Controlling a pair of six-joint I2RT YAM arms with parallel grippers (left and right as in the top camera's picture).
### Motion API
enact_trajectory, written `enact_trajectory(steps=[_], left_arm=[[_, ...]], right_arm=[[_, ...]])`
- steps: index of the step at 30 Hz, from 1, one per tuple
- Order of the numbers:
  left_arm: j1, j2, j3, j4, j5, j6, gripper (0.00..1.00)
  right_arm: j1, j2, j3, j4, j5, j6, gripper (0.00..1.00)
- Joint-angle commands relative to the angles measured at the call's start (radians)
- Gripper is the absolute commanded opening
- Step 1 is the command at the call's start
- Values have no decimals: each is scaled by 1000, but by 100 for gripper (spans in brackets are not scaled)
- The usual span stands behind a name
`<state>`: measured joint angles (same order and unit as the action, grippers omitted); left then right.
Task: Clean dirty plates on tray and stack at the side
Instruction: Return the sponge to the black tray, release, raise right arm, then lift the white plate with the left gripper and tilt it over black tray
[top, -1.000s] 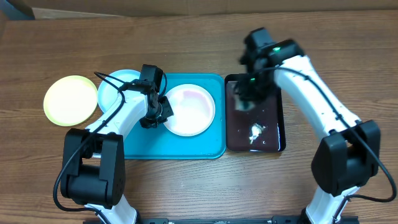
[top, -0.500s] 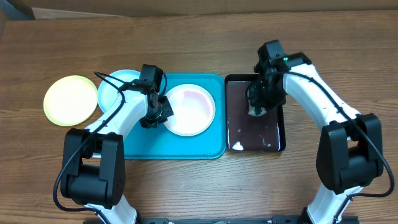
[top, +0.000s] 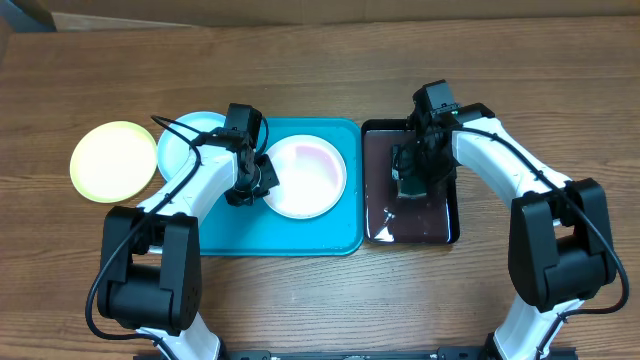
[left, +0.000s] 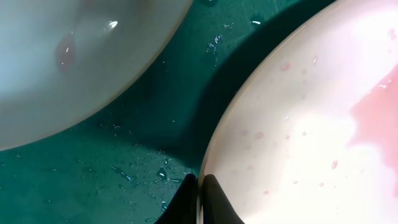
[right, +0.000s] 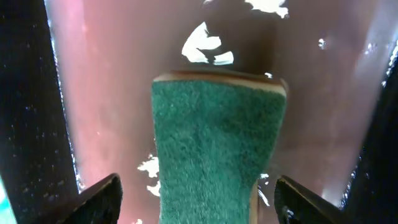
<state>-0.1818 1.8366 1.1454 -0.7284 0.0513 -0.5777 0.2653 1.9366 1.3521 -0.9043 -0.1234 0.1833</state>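
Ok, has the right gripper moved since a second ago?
Yes. Over the black tray, the right gripper has drifted from the far left corner toward the middle, nearer the robot, and now stands open over the green sponge.

Overhead top-down, wrists close over tray, sponge

Blue plate partly behind left arm

First plate lies in the tray, second plate overlaps its left rim, third plate sits further left. The sponge tray stands just right, holding the sponge.
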Motion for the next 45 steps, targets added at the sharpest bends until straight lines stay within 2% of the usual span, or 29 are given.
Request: enact_trajectory(steps=[1,3,6,12,20,29,33,37,45], left_arm=[[-3,14,0,0,1,-2,7],[-3,14,0,1,1,-2,8],[-3,14,0,1,1,-2,10],[-3,15,-11,12,0,-2,13],[-3,16,-29,27,-5,-2,17],[-3,16,-57,51,-10,-3,17],[-3,17,-58,53,-10,-3,13],[-3,17,-58,54,-10,-3,4],[-3,-5,-15,-25,26,24,4]], right_arm=[[-31,-14,105,-39,3,2,81],[-54,-14,159,-76,3,3,89],[-99,-14,206,-97,3,3,94],[-228,-13,212,-93,3,3,100],[-358,-13,212,-97,3,3,100],[-372,-13,212,-96,3,3,100],[-372,-13,212,-96,3,2,100],[-372,-13,212,-96,3,2,100],[-372,-13,212,-96,3,3,100]])
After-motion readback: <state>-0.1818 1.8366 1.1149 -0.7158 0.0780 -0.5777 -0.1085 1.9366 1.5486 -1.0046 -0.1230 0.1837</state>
